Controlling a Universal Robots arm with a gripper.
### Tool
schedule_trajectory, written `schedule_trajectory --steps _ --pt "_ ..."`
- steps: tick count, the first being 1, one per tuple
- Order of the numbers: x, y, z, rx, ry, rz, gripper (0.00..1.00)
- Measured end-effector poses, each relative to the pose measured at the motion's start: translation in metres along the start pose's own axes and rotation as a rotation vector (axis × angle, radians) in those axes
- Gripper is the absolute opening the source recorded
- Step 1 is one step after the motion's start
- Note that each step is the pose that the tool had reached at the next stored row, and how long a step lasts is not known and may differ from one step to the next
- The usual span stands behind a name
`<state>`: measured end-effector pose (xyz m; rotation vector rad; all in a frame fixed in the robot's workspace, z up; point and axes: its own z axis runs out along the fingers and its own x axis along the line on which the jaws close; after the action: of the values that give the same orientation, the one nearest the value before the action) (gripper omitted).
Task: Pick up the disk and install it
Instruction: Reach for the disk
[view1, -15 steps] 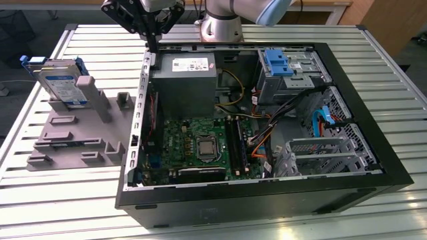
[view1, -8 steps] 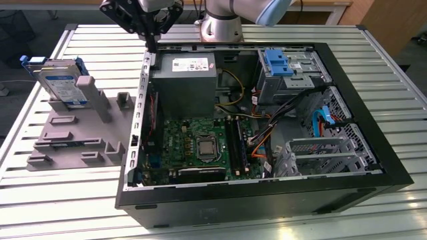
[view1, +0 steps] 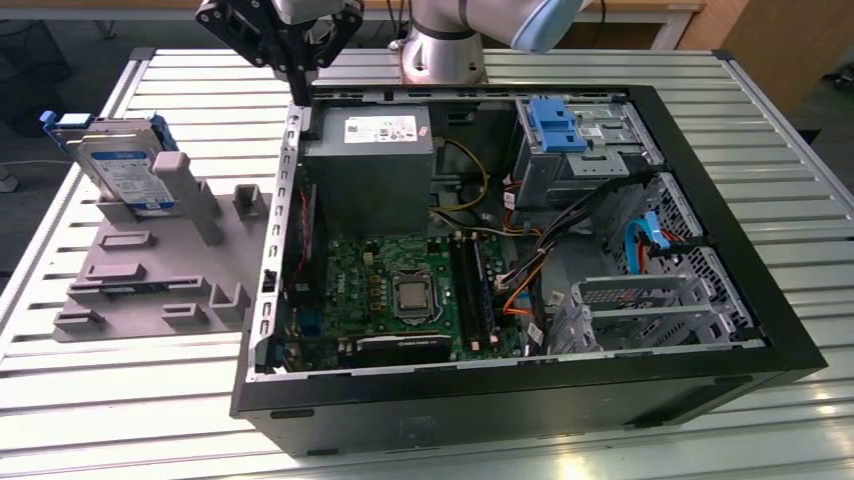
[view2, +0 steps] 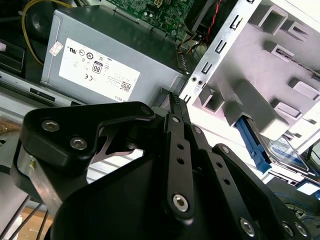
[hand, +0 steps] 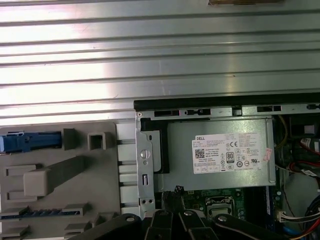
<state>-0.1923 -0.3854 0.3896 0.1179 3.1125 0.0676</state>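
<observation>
Slatted metal table, with one open case at centre. One disk, upper left of the exterior view, stands propped in one grey stand, likely to keep its edges graspable. One gripper, top centre-left, is pinched narrow and empty above the case's corner.

Flat rectangular silver metal disk, white-and-blue label, blue plastic rail frame
It stands tilted on edge, label outward, propped in the grey plastic fixture, on the exterior view's left of the black computer case.
</observation>
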Motion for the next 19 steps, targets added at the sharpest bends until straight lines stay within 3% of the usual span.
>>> schedule_trajectory --steps 19 --pt "0.0075 -0.0002 0.0006 0.0000 0.0000 0.000 0.11"
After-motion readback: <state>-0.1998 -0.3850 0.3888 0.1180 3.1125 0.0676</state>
